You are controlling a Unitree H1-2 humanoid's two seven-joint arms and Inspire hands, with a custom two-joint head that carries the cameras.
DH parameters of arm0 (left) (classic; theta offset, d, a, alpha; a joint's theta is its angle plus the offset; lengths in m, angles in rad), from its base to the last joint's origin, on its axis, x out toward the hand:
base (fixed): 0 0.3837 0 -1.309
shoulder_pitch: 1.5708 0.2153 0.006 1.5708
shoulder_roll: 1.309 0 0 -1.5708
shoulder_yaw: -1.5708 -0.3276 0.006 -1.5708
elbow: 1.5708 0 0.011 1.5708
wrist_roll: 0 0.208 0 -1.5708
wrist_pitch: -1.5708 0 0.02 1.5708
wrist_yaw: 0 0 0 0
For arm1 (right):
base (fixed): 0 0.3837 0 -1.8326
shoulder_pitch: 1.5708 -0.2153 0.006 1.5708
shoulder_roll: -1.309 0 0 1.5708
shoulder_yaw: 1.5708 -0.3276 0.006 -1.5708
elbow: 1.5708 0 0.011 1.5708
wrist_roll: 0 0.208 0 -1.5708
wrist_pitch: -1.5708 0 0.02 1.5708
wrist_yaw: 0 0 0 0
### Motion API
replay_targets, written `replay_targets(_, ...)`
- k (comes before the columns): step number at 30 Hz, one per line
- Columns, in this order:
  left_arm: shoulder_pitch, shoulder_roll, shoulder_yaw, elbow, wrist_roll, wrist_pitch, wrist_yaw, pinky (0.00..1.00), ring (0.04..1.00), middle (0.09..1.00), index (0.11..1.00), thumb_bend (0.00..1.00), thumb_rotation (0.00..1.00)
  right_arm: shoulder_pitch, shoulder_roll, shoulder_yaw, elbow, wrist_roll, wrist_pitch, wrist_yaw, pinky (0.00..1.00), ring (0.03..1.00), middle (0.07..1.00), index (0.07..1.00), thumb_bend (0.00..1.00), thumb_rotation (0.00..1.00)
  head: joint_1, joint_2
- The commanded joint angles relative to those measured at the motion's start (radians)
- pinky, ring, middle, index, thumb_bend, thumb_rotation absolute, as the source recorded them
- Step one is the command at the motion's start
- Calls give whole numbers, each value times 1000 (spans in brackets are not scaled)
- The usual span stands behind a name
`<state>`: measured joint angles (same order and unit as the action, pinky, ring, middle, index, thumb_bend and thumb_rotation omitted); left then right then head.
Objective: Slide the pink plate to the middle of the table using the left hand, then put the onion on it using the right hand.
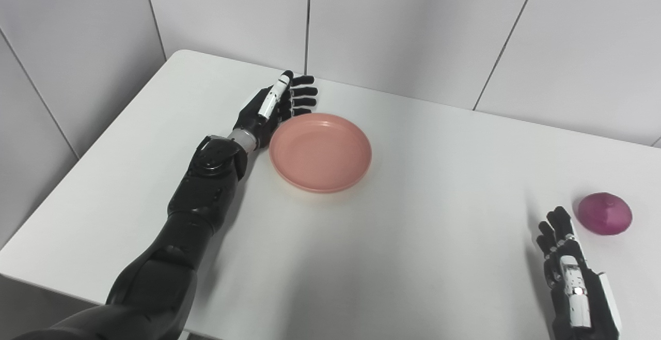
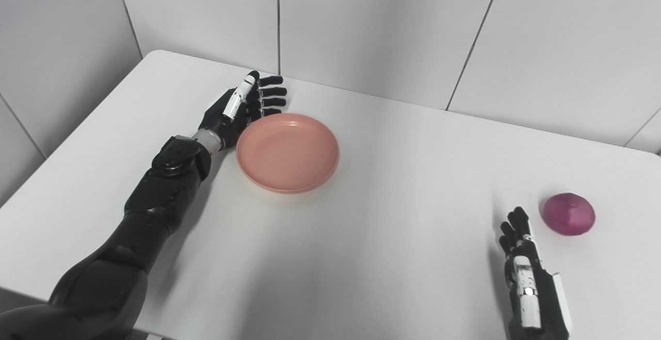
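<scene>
Resting beside the left hand [image 1: 276, 106], fingers spread and empty, sits one plate [image 1: 320, 152]; one onion [image 1: 604, 213] lies just beyond the open right hand [image 1: 568, 273].

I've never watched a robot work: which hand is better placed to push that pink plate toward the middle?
The left hand: it sits open against the pink plate's far-left rim. The right hand is far off, beside the onion.

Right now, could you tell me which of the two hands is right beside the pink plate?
The left hand, open at the far left rim of the pink plate. The right hand rests far off, near the onion.
</scene>
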<state>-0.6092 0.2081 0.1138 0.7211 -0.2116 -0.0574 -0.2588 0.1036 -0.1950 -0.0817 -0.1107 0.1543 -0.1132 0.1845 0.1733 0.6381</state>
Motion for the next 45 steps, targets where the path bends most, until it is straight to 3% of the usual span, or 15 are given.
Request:
replay_targets(1, -30, 1, -7, -17, 8, -23, -4, 699, 735, 745, 726, 328, 1000, 2, 10, 4, 71, 7, -57, 7, 1000, 993, 1000, 1000, 91, 1000, 1, 1)
replay_targets(13, -21, -9, -8, -25, 6, -20, 3, 699, 735, 745, 724, 328, 1000, 1, 14, 4, 73, 7, -59, 2, 1000, 989, 999, 1000, 107, 1000, -7, 4)
replay_targets(28, -13, -30, -5, -8, -20, -44, -39, 713, 742, 752, 727, 352, 1000, 0, 22, 7, 88, 3, -82, 5, 1000, 979, 994, 991, 138, 1000, -50, 9)
replay_targets(35, -18, -40, -15, 38, -3, -91, -54, 709, 742, 749, 722, 355, 1000, 3, 35, 10, 80, 0, -63, -6, 1000, 974, 988, 986, 156, 1000, -79, 12)
replay_targets(45, -22, -51, -27, 66, -6, -109, -74, 705, 737, 745, 718, 370, 1000, 1, 42, 14, 94, -18, -83, -7, 1000, 966, 990, 991, 195, 1000, -107, 18)
